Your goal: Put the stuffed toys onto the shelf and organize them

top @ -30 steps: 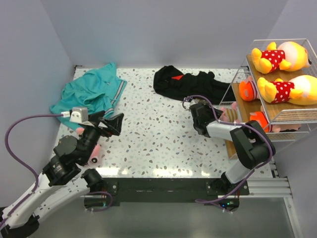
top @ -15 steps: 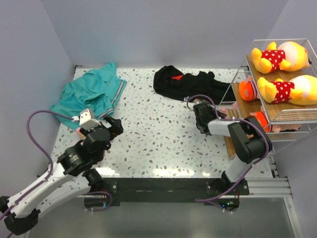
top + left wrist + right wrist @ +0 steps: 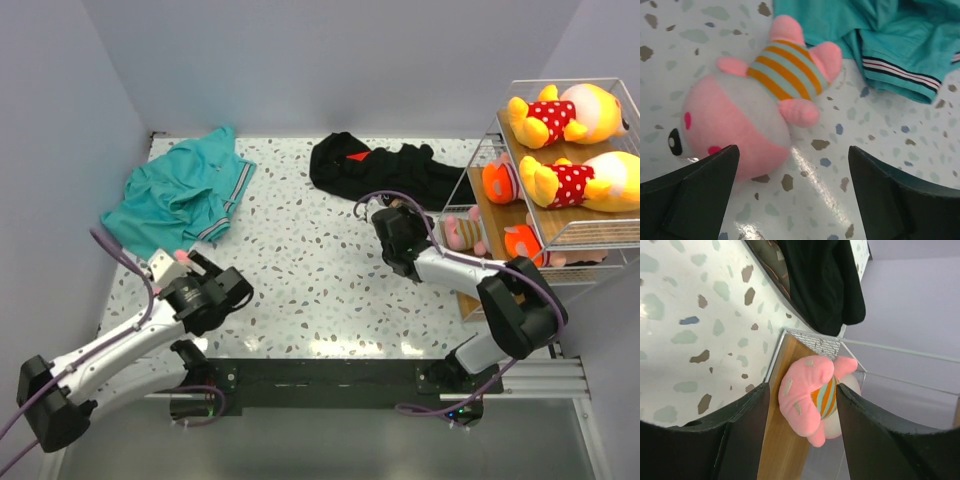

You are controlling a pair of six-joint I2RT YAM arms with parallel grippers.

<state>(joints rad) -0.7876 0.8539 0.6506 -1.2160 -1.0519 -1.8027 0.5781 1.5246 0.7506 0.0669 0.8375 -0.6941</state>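
Pig [image 3: 801, 390] — just inside shelf [image 3: 782, 445] edge

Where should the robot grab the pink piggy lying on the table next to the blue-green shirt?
Probably around the striped tummy of the pink pig, coming straight down from above with the open left gripper. The pig lies flat, and its tummy is narrower than its big round head, so a finger fits each side. Keep off the teal shirt by its feet.

Two bears [image 3: 565, 110] lie on the shelf's [image 3: 490, 214] top tier, a pig [image 3: 807, 390] on a lower one. Just left of the shelf lies a garment [image 3: 370, 165]; far left, a shirt [image 3: 180, 190] and a second pig [image 3: 740, 112].
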